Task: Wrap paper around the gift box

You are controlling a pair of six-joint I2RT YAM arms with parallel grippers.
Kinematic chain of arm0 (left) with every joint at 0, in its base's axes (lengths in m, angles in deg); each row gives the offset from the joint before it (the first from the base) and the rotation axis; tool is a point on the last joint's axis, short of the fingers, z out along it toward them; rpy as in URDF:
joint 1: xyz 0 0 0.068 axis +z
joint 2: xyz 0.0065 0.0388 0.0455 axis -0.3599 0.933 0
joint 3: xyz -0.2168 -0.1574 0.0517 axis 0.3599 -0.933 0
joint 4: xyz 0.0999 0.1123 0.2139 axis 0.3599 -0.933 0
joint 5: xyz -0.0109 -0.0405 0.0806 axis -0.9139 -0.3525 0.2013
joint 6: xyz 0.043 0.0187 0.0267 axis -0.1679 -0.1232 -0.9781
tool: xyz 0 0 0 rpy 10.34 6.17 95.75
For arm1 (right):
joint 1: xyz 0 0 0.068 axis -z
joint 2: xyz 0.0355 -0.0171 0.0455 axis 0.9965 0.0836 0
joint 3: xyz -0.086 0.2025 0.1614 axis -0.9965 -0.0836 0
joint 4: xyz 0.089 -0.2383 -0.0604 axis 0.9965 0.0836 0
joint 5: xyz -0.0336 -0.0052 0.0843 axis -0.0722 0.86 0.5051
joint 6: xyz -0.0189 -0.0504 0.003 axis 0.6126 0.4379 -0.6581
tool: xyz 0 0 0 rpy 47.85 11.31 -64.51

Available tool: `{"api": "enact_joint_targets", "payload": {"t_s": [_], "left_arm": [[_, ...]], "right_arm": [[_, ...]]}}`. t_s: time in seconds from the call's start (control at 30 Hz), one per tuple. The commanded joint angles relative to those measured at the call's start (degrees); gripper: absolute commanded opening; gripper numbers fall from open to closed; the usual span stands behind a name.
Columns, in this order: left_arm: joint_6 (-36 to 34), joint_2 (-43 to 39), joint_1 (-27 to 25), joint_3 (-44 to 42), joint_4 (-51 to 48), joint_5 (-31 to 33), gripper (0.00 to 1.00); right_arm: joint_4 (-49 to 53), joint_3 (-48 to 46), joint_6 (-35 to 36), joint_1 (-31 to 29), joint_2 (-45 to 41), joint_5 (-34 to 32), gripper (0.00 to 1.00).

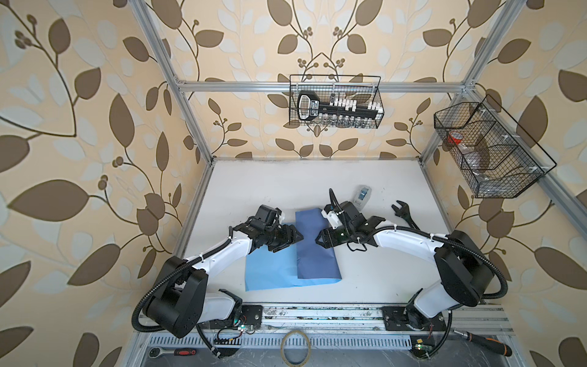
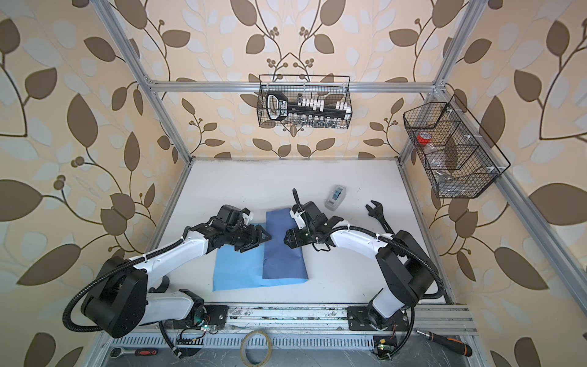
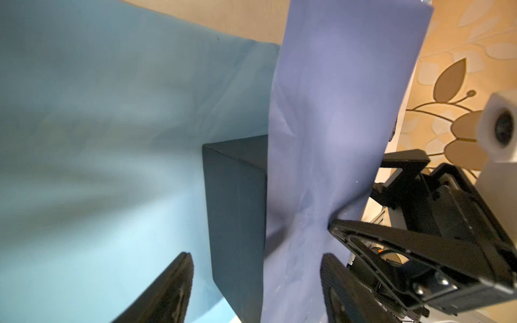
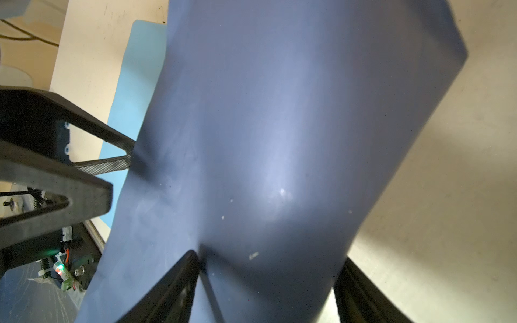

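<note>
The paper lies on the white table in both top views. Its light sky-blue part [image 1: 270, 270] [image 2: 238, 270] is flat, and a slate-blue flap [image 1: 314, 254] [image 2: 282, 254] is folded over it. The gift box [image 3: 235, 209] is dark navy and shows only in the left wrist view, half under the flap [image 3: 335, 112]. My left gripper [image 1: 298, 237] [image 2: 268, 236] [image 3: 256, 255] is open and straddles the box and flap, with a gap beside the box. My right gripper [image 1: 318, 240] [image 2: 285, 238] [image 4: 270, 256] faces it, open. One of its fingertips [image 4: 187, 268] dents the flap [image 4: 279, 112].
A clear tape dispenser [image 1: 362, 194] [image 2: 335, 197] and a black wrench [image 1: 403, 214] lie behind the right arm. Wire baskets hang on the back rail [image 1: 336, 101] and on the right frame [image 1: 489, 149]. A ratchet [image 1: 173, 351], a tape ring [image 1: 295, 348] and a screwdriver [image 1: 486, 343] lie along the front rail.
</note>
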Motion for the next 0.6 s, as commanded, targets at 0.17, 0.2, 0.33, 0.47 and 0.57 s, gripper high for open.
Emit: {"api": "enact_joint_targets", "payload": {"t_s": [0.17,0.2,0.33,0.47,0.57], "left_arm": [[-0.5,-0.8,-0.4,-1.7,0.3,-2.5,0.7],[-0.4,-0.6,-0.5,-1.7,0.5,-2.6,0.69],[-0.2,1.2,-0.8,-1.4,2.0,-4.0,0.61],[0.0,3.0,-1.8,-1.1,3.5,-5.0,0.55],[-0.1,4.1,-2.0,-1.1,3.9,-5.2,0.48]], "right_arm": [[0.9,0.5,-0.1,-0.5,0.2,-1.5,0.76],[0.8,0.5,-0.1,-0.5,0.3,-1.6,0.77],[0.6,0.5,-0.3,-0.7,0.7,-1.6,0.78],[0.7,0.3,-0.3,-0.7,0.8,-1.9,0.78],[0.6,0.4,-0.3,-0.8,1.0,-1.9,0.78]]}}
